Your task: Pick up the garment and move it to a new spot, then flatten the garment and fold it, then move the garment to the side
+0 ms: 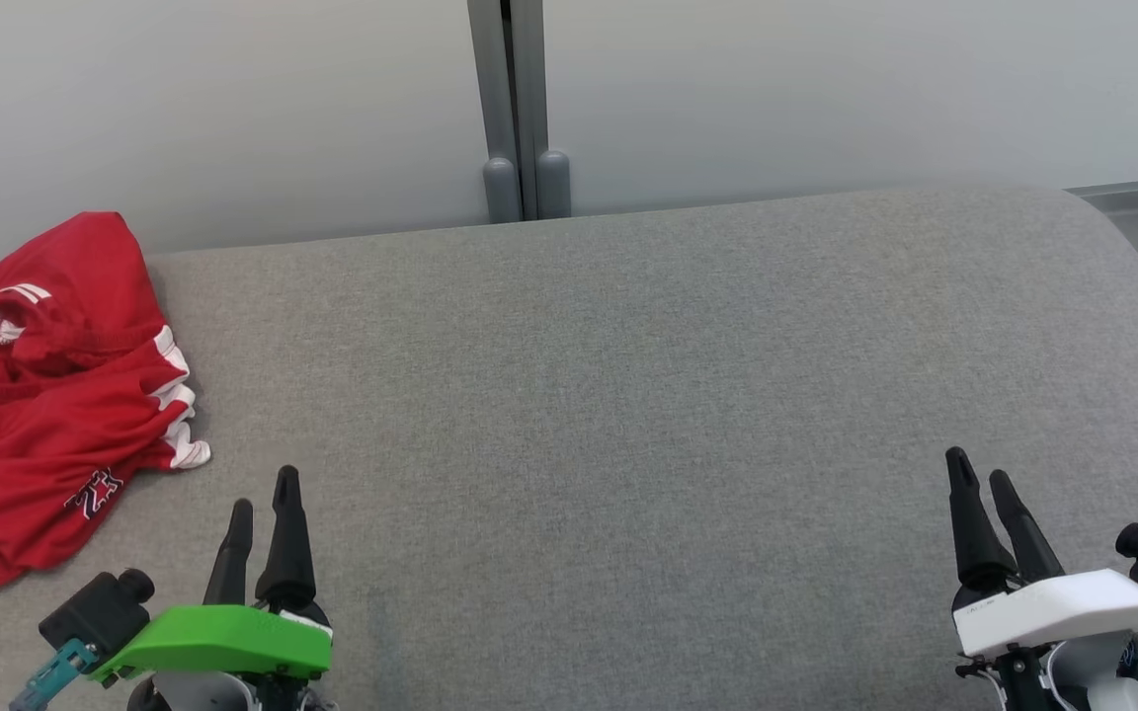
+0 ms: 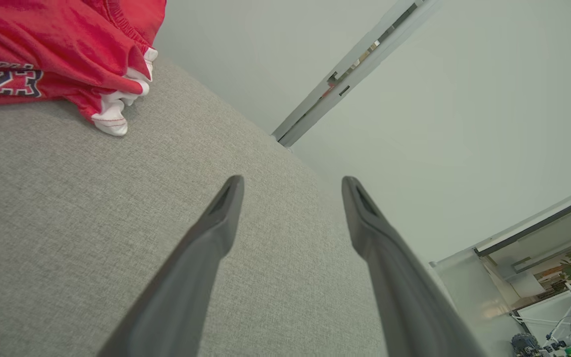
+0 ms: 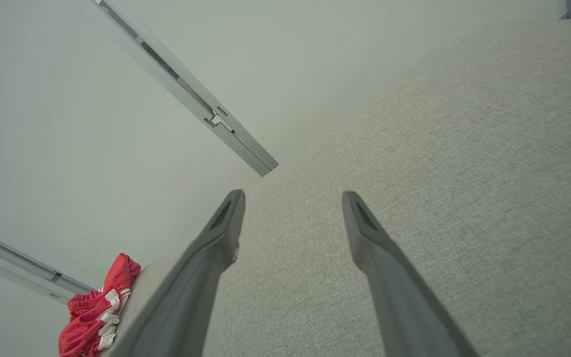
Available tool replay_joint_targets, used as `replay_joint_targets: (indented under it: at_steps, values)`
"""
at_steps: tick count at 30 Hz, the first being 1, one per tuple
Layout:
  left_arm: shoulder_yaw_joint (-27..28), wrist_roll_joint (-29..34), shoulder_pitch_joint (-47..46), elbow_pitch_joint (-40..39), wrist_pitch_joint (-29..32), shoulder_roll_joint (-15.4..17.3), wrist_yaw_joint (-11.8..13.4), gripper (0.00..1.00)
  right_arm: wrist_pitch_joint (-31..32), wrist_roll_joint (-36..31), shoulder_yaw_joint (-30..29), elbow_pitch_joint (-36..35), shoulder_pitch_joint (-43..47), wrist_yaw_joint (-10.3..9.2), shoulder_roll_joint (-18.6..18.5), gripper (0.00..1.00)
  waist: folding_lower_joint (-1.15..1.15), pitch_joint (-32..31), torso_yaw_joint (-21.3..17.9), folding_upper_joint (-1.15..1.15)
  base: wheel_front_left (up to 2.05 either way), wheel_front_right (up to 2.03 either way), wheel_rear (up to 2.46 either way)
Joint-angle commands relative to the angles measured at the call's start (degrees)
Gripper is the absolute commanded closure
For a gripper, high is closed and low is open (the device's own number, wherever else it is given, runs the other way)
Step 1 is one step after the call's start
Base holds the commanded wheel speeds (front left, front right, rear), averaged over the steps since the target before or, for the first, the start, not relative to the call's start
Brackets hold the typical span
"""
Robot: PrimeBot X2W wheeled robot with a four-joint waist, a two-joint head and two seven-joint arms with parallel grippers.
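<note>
Red shirt (image 1: 65, 395) crumpled at far-left edge of cushion (image 1: 628, 395) | step: pickup not begun | left gripper (image 1: 264, 488), right gripper (image 1: 977, 465) both spread, empty, near front edge | next, likely: left reaches over, pinches cloth

Soft, even, bright light fills all three views. The garment (image 1: 55, 395) throws only a faint, diffuse shadow onto the grey fabric surface (image 1: 628, 395) along its right edge. In both wrist views the fingers (image 2: 186, 282) blur toward the bottom edge, while the fabric weave beyond them is sharp.
</note>
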Motion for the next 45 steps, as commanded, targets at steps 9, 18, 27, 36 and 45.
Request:
replay_joint_targets:
  at_steps: [9,18,27,36,45]
  values:
    - [-1.2,8.4,1.2,-0.1,-2.0,0.4,-0.5,0.00,-2.1,-9.5,1.6,-1.2,0.7,0.02,-0.5,0.00,0.00,-0.2,-0.2,0.00,0.00,0.00,0.00]
    - [-1.8,13.6,1.9,0.9,-3.4,0.5,-0.7,0.00,-3.4,-16.1,2.0,-0.8,1.2,0.02,-0.5,0.00,0.00,-0.5,-0.2,0.00,0.00,0.00,0.00]
    - [-2.6,17.7,2.4,2.6,-4.7,0.5,-0.7,0.00,-4.7,-21.6,2.5,0.3,1.7,0.03,-0.6,0.00,0.00,-0.8,-0.2,0.00,0.00,0.00,0.00]
    - [-2.5,21.4,2.8,3.5,-5.9,0.6,-0.2,0.00,-5.9,-26.8,2.9,0.6,2.1,0.02,-0.6,0.00,0.00,-1.0,-0.1,0.00,0.00,0.00,0.00]
    - [-2.7,24.8,3.0,4.5,-7.0,0.6,0.0,0.00,-7.1,-31.3,3.3,0.8,2.3,0.03,-0.7,0.00,0.00,-1.2,0.0,0.00,0.00,0.00,0.00]
